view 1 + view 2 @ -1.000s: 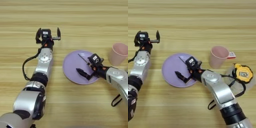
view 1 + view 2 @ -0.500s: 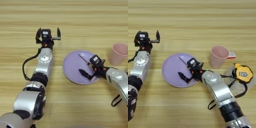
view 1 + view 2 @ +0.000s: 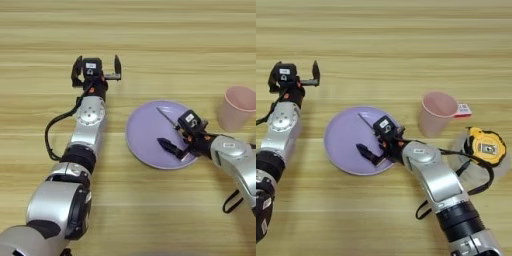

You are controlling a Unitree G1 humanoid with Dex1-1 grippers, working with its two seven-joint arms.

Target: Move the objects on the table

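Observation:
A round lavender plate [image 3: 147, 131] lies on the table [image 3: 150, 40]. My right gripper [image 3: 172, 147] hangs over the plate's right half, still mostly open but closing on a small screwdriver [image 3: 165, 117]. The thin shaft sticks out up-left over the plate, and the handle is mostly hidden in the gripper. My left gripper [image 3: 97, 67] is held above the table up-left of the plate, fingers wide open and holding nothing. At the far right a yellow-black gadget [image 3: 484, 147] appears to rest on a clear tape roll [image 3: 465, 170]. Its black strap [image 3: 476, 185] loops toward my right arm.
A pink cup [image 3: 437, 112] stands upright just right of the plate, between it and the gadget. A small white and red tag [image 3: 463, 109] lies behind the cup. My right forearm [image 3: 438, 185] crosses the table below the cup.

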